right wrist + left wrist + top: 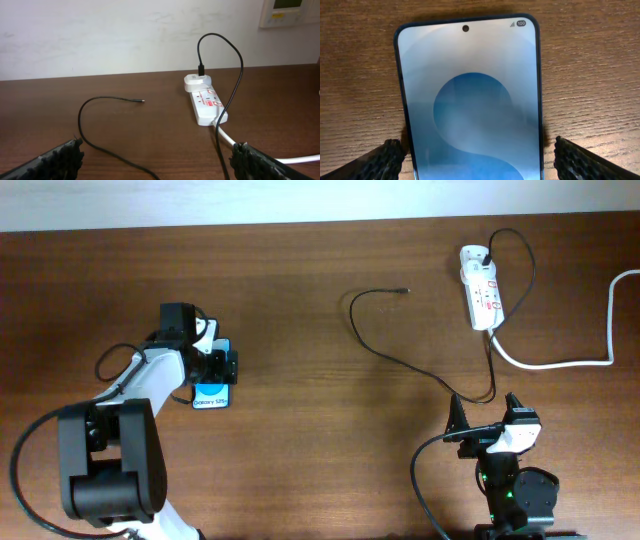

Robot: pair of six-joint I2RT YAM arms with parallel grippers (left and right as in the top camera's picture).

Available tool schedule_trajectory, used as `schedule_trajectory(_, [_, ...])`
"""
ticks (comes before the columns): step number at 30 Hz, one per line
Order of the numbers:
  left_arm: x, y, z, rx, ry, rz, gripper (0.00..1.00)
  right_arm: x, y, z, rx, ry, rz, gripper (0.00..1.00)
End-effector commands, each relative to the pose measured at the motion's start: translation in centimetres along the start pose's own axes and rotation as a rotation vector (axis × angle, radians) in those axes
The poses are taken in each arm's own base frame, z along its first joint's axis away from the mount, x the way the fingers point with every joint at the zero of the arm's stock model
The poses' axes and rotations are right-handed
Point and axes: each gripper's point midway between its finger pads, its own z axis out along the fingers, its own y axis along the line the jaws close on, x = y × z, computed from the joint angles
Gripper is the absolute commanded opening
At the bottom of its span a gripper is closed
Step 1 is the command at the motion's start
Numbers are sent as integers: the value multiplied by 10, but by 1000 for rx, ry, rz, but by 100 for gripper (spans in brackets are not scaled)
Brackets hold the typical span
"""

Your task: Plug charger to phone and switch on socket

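Note:
The phone (212,395) lies flat on the wooden table at the left, blue screen up. It fills the left wrist view (470,100). My left gripper (218,367) (480,162) is open and straddles it, with a finger (382,161) on each side and a gap to each long edge. The charger, a thin black cable (352,310) (80,120), snakes across the middle. Its free tip (404,291) (142,101) lies bare on the wood. The white socket strip (482,290) (207,102) sits at the far right. My right gripper (487,412) (160,162) is open and empty near the front edge, with the cable running past between its fingers.
A white adapter (474,255) (196,82) sits plugged into the strip's far end with the black cable rising from it. The thick white cord (560,363) (223,131) leaves the strip toward the right edge. A pale wall (125,35) backs the table.

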Motion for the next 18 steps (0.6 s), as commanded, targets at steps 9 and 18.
schedule_trajectory(9, [13, 0, 14, 1, 49, 15, 99, 3, 0, 0, 4, 5, 4, 98])
schedule_trajectory(18, [20, -1, 24, 8, 78, 13, 99, 3, 0, 0, 4, 5, 4, 98])
